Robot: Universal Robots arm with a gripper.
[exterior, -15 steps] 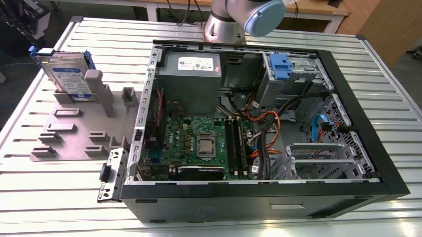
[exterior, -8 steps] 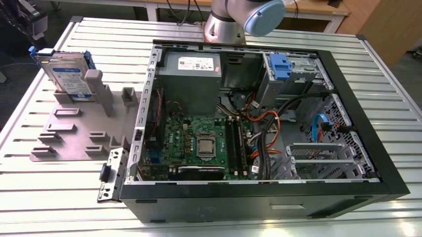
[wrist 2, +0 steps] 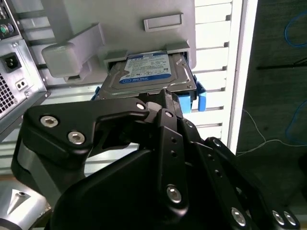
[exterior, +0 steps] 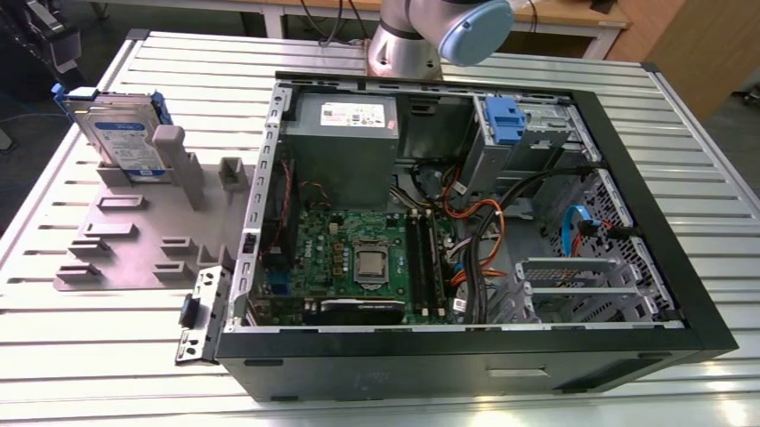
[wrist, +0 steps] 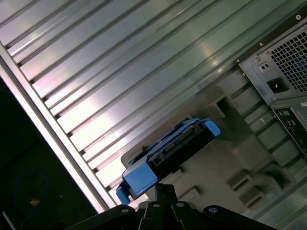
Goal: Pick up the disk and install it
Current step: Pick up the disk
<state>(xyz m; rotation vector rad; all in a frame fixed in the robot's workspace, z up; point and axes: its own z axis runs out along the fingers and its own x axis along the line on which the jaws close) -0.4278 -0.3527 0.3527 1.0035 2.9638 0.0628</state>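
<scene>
Currently disk (exterior: 124,138) upright in grey holder (exterior: 133,242) on ribbed metal table (exterior: 71,356); jaws shut and empty.

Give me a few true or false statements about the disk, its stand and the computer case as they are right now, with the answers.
1. The disk stands on edge in the grey holder. True.
2. The computer case is closed. False: it lies open, with the motherboard showing.
3. The holder is on the exterior view's right of the case. False: it is on the left.
4. A blue frame runs round the disk's edges. True.
5. The disk is mounted inside the case. False: it sits in the holder, outside the case.
</scene>
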